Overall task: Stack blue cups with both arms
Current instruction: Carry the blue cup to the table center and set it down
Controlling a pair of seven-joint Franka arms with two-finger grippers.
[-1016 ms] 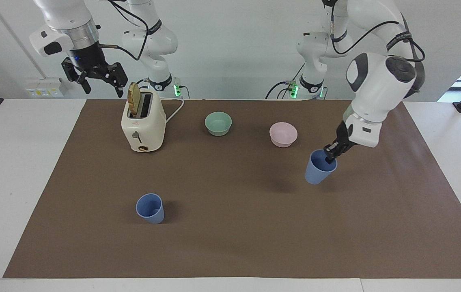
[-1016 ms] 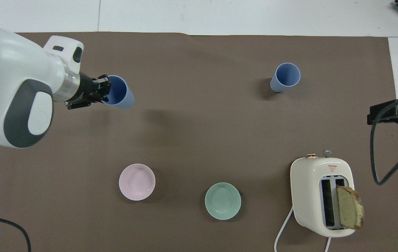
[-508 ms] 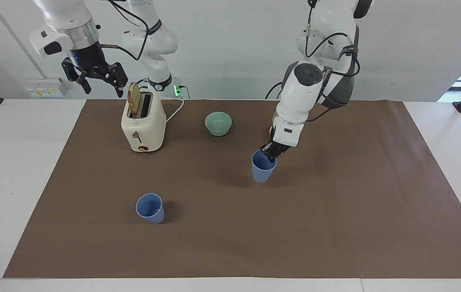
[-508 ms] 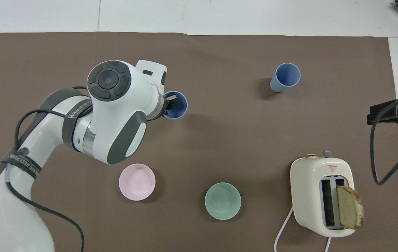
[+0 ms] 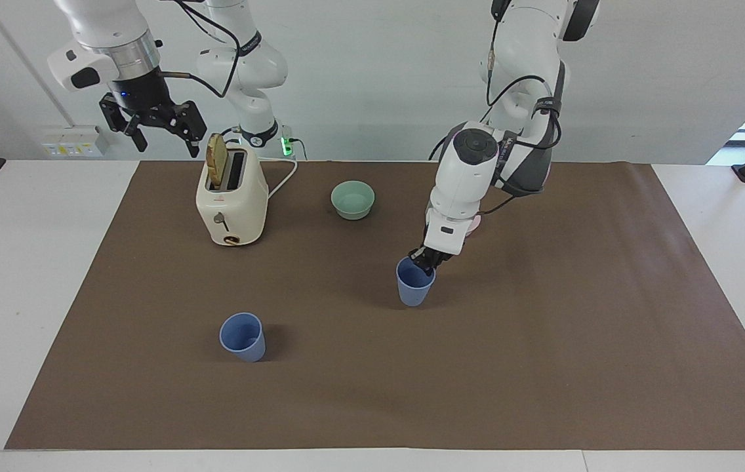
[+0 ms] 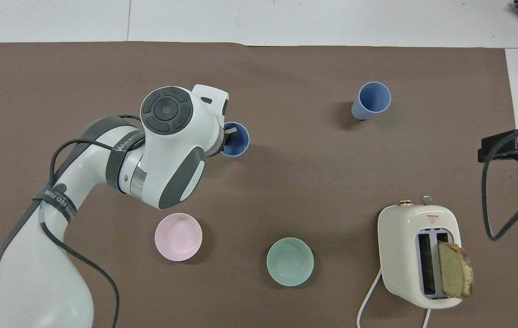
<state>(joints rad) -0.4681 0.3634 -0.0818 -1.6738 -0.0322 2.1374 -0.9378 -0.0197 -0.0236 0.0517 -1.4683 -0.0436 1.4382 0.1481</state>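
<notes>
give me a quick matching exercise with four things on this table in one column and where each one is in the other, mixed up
Things:
1. held blue cup
2. free blue cup
3. slice of bread
4. green bowl

Places:
A. sticking up out of the toaster
B. gripped at its rim by the left tool
C. standing alone, farthest from the robots
D. beside the toaster, nearer the robots than either cup

Pairs: 1-B, 2-C, 3-A, 4-D

The right tool waits in the air by the toaster.
</notes>
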